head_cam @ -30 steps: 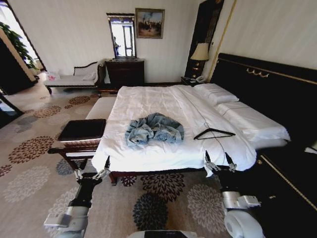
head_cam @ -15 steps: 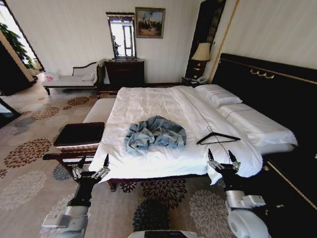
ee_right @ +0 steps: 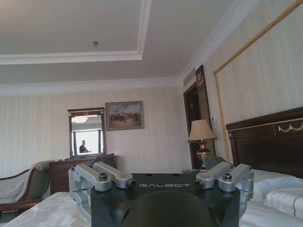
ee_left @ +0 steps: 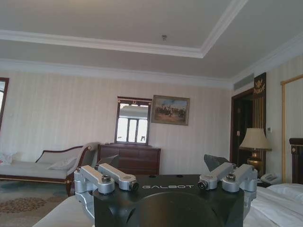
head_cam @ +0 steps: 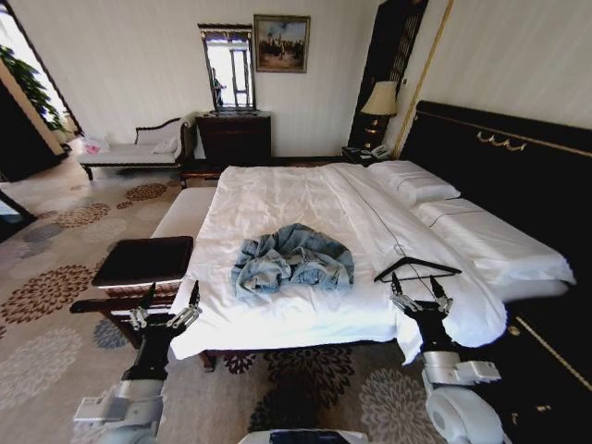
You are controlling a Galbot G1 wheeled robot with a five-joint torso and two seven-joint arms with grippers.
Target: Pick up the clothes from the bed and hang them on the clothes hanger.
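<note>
Head view, left to right: chaise (head_cam: 129, 148) at the far wall, one dark tray-top bench (head_cam: 143, 262) just beside the bed's foot corner, left gripper (head_cam: 166, 303) raised next to it with fingers spread and holding nothing, level with the mattress edge. One bed (head_cam: 277, 199), white sheets, two pillows (head_cam: 413, 180) by the black headboard (head_cam: 518, 176). On the bed: one jacket (head_cam: 292, 258), light-blue denim, crumpled in a heap by the bed's near side, roughly midway along its length; one hanger (head_cam: 418, 269), black, lying flat on the sheet to the right of the jacket, apart from it, by the bed's near side, toward the pillows. Right gripper (head_cam: 419, 292) raised at that side, fingers spread and empty, tips just beside the hanger; contact can't be told. Behind the bed: one dresser (head_cam: 235, 135) with one mirror (head_cam: 228, 67) above it, one painting (head_cam: 280, 43), one lamp (head_cam: 376, 100) on a nightstand. Floral carpet (head_cam: 55, 277) on the floor. Left wrist view looks across the room from low down: left gripper fingers (ee_left: 111, 177) wide apart in the foreground, chaise (ee_left: 42, 165), dresser (ee_left: 129, 158), mirror (ee_left: 133, 120), painting (ee_left: 170, 109), lamp (ee_left: 255, 142) and a phone (ee_left: 270, 178) beside it, ceiling; jacket and hanger out of frame. Right wrist view: right gripper fingers (ee_right: 113, 177) wide apart, mirror (ee_right: 86, 132), painting (ee_right: 124, 115), lamp (ee_right: 202, 135), headboard (ee_right: 267, 144), pillows (ee_right: 279, 187), bit of sheet; a person's reflection sits in the mirror glass here.
</note>
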